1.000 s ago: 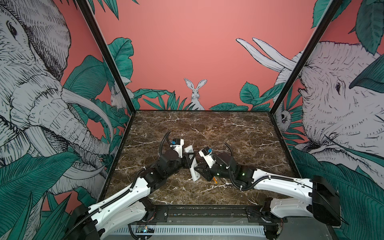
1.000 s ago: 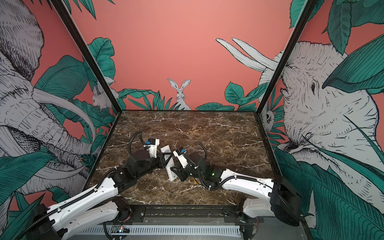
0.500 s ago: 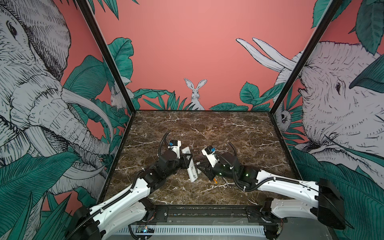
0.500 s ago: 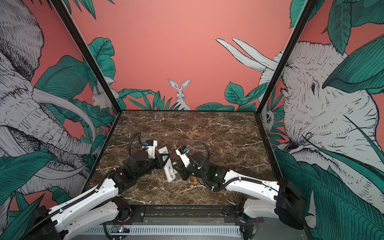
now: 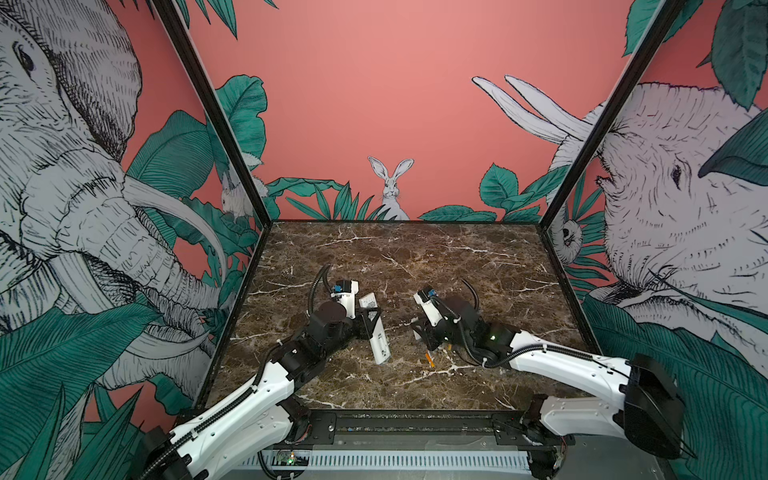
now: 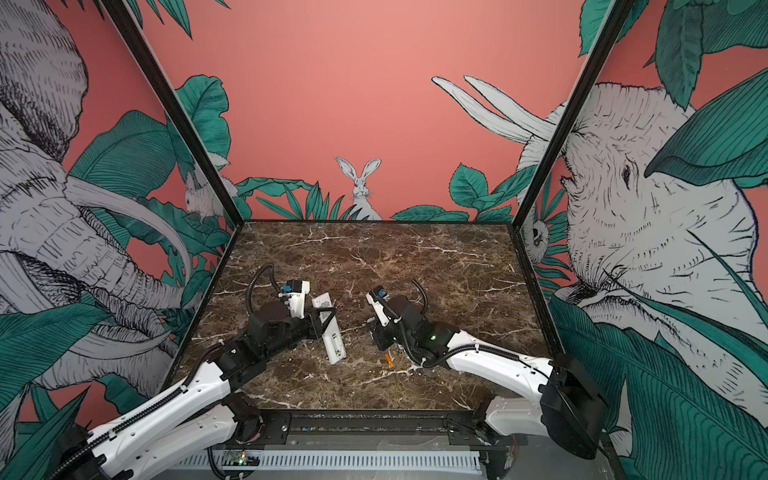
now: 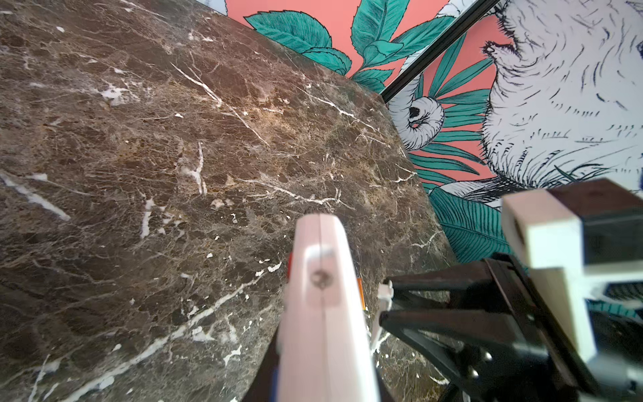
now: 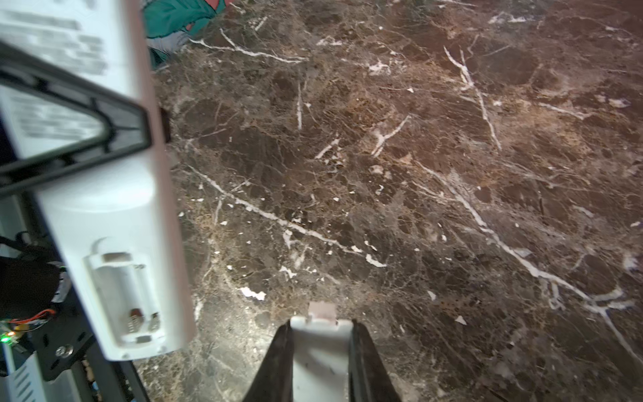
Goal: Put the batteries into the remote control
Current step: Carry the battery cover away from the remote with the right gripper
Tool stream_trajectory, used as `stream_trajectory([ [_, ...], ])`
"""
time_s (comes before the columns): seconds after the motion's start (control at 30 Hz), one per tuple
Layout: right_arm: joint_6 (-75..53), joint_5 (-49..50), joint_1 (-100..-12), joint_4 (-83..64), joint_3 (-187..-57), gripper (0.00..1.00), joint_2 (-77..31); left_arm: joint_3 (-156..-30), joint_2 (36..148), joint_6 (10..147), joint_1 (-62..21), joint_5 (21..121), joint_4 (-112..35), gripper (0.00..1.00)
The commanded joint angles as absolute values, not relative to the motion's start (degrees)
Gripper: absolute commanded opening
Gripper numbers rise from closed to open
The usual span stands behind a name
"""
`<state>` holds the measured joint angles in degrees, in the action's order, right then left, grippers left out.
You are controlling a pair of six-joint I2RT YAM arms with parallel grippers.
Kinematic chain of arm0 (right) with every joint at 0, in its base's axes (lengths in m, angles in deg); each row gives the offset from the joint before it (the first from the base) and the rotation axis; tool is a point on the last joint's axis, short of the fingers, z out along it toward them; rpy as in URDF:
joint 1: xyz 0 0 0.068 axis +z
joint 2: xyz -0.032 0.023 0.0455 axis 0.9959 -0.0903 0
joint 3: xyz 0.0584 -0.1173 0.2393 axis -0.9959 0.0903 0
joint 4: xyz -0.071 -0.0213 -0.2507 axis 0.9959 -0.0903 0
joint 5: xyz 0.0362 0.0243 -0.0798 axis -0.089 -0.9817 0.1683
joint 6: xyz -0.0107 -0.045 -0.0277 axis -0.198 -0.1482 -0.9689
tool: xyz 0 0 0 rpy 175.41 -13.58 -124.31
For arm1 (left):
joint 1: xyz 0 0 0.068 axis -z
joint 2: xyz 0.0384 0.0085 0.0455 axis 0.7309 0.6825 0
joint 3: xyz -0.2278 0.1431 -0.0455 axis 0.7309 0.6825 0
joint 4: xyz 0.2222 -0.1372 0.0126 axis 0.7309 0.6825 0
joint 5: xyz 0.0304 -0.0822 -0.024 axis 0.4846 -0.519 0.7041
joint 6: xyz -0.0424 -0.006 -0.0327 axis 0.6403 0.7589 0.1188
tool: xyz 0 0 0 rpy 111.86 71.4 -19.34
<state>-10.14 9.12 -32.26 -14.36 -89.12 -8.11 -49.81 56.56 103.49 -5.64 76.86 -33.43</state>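
My left claw [image 5: 371, 320] is clamped across the middle of the remote control [image 5: 380, 345], left of centre on the table [image 5: 415, 257]. The remote runs far to near with its labelled back turned toward my right arm. I can't tell if its near end touches the marble. The battery bay [image 8: 125, 299] at that near end is open, springs showing, nothing inside.

My right claw [image 5: 419, 330] is narrow, pinching a small pale cover [image 8: 320, 341] between both fingers, low over the table and well apart from the remote.

One orange battery [image 5: 429, 358] lies on the table just near of the right claw, between the arms. I can't find the second battery.
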Motion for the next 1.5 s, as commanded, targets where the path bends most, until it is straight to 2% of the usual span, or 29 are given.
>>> stream_trajectory([
  [0.0, -12.91, 8.31, -34.21, -16.45, -91.96, 0.21, -10.99, -49.94, 55.42, 101.15, -5.92, 75.13, -33.72, 0.00],
  [0.53, -15.09, 9.02, -38.71, -19.90, -97.60, 0.20, -24.37, -49.41, 53.94, 95.45, -5.92, 71.93, -33.46, 0.00],
  [1.47, -14.71, 9.30, -39.86, -25.43, -105.01, 0.20, -37.40, -46.30, 48.98, 91.22, -5.92, 69.12, -34.10, 0.00],
])
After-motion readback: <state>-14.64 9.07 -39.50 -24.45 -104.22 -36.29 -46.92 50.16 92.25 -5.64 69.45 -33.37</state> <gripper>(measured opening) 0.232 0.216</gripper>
